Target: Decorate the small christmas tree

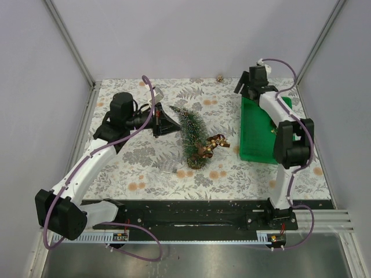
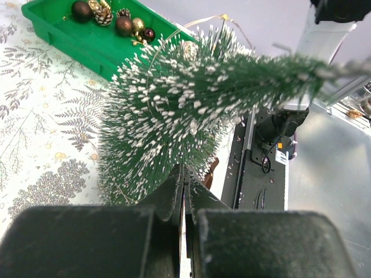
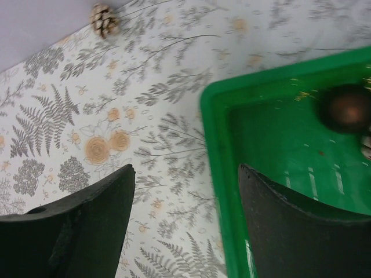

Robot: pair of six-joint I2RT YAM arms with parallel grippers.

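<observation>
The small christmas tree (image 1: 188,130), dark green with frosted bristles, stands mid-table and leans to the left, its wooden base (image 1: 197,161) on the cloth. A gold and brown ornament (image 1: 212,145) hangs on its right side. My left gripper (image 1: 167,122) is shut with its tips in the tree's upper bristles. In the left wrist view the tree (image 2: 191,104) fills the frame above the shut gripper (image 2: 184,174), and a thin gold wire (image 2: 203,23) loops over it. My right gripper (image 1: 246,88) is open and empty over the far left corner of the green tray (image 1: 255,145).
The tray (image 2: 69,37) holds brown and gold balls (image 2: 123,25) and small cones. In the right wrist view my open gripper (image 3: 185,174) straddles the tray rim (image 3: 211,116), with a brown ball (image 3: 346,108) inside. A loose pinecone (image 3: 104,20) lies by the back wall (image 1: 219,77).
</observation>
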